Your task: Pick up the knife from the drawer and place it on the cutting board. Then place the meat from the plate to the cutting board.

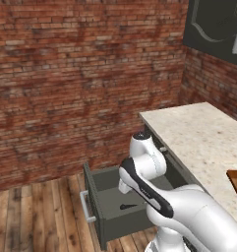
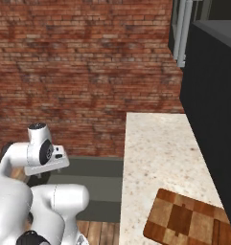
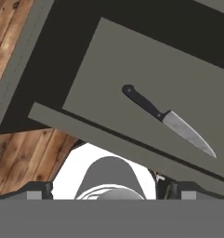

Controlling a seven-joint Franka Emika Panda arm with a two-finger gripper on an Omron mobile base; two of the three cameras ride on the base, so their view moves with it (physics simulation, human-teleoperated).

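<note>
two things stood between the arm and a clean pick, as i saw it: the depth of the drawer (image 1: 106,199) and the flatness of the knife (image 3: 167,119); the drawer was pulled out from under the pale stone counter (image 2: 155,153), and the knife lay flat on its grey floor, black handle one way and silver blade the other, clear of all the walls in the hand view; the gripper (image 3: 104,190) hung above the drawer, well apart from the knife, with its jaws spread as wide as they go and nothing between them; the knife sat off to one side of the fingers' line, not under them, so a straight drop would, i judged, have closed on bare drawer floor; the near wall of the drawer crossed the hand view between fingers and knife, and a reach that came in low might have struck that wall; a handle lying flat gives little to pinch, so fingers closing along the knife's length might have pushed it away or caught the blade; the cutting board (image 2: 189,220) lay on the counter near its front edge, part of it out of frame, and even a knife much shorter than the board, gripped far from its middle, could have drooped and clipped the counter's edge on the way up.
</note>
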